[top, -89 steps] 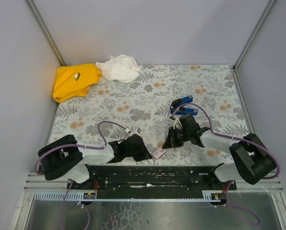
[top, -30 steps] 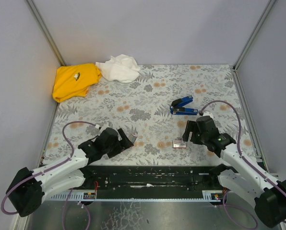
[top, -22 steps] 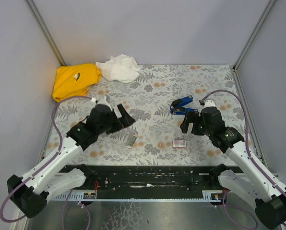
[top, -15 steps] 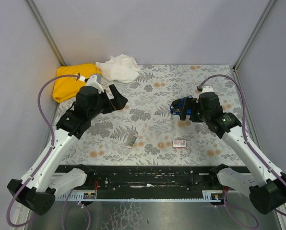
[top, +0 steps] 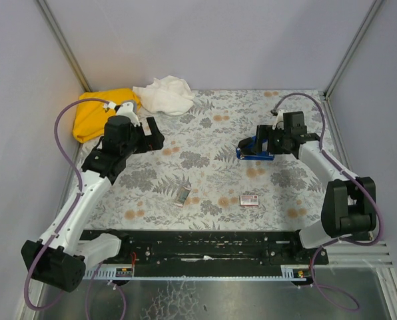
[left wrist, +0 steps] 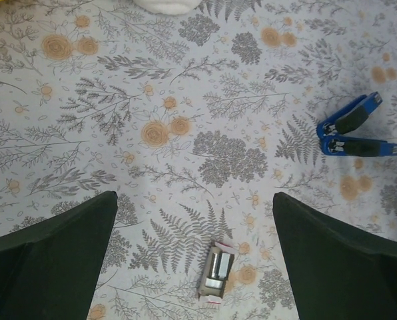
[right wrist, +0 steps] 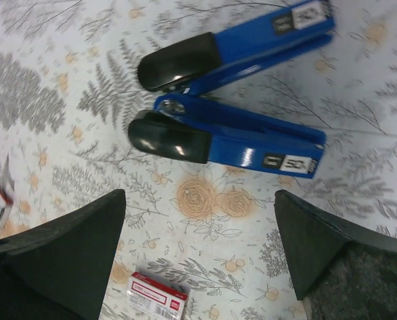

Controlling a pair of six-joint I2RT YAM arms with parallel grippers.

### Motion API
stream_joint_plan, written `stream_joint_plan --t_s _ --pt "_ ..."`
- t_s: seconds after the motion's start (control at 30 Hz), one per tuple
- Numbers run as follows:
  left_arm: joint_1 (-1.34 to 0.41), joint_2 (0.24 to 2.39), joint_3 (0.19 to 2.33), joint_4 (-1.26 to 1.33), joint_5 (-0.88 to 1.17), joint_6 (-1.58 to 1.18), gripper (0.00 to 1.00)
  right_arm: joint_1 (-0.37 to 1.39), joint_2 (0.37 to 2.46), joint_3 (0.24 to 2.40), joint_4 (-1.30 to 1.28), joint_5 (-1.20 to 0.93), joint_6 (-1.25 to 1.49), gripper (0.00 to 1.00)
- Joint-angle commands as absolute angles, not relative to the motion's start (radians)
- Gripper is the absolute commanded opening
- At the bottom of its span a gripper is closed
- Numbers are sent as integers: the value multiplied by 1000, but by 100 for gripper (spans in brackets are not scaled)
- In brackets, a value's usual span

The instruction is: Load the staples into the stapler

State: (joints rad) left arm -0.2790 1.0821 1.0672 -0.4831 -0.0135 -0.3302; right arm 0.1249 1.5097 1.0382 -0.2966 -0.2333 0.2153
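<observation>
The stapler (top: 254, 148) lies swung open on the floral table, its two blue arms forming a V (right wrist: 233, 141) with black ends at the hinge. The whitish staples box with red print (top: 250, 199) rests closed nearer the front (right wrist: 157, 295). Its open tray with silvery staple strips (top: 182, 195) lies apart to the left (left wrist: 215, 270). My right gripper (top: 264, 141) hovers open over the stapler (left wrist: 352, 130), touching nothing. High over the table's left side, my left gripper (top: 154, 137) is open and empty, looking down on the tray.
A yellow cloth (top: 105, 112) and a white crumpled cloth (top: 164, 95) lie at the back left corner. Grey walls close in the table on three sides. The black rail with the arm bases (top: 205, 243) runs along the near edge.
Both grippers have left the tray and box lying near the front and risen away. The left swung toward the back left, the right reached out over the stapler. Both jaws widened.
</observation>
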Motion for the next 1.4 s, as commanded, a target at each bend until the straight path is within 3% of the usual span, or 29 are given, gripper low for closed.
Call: stream_joint_plan --t_s 0.0,0.33,0.73,0.87,0.93,1.0,1.37 --pt "-269 1068 1020 -381 -52 -272 100 150 1496 1069 -241 -380 -17 99" --pt "-246 1068 980 -367 -41 -284 100 305 1647 1178 -331 -100 -278 99" --pt "-229 1080 969 -373 -28 -299 100 338 1849 1296 -406 -14 -408 97" --pt "-226 1084 969 -376 -29 -303 100 343 1863 1313 -415 -43 -395 82" --pt "-224 1089 968 -376 -26 -305 100 350 1849 1313 -425 -67 -384 65" --pt "-222 1092 969 -376 -18 -307 100 362 1821 1301 -423 -82 -377 54" --pt "-223 1102 925 -299 192 -318 100 431 1654 1254 -444 -198 -278 11"
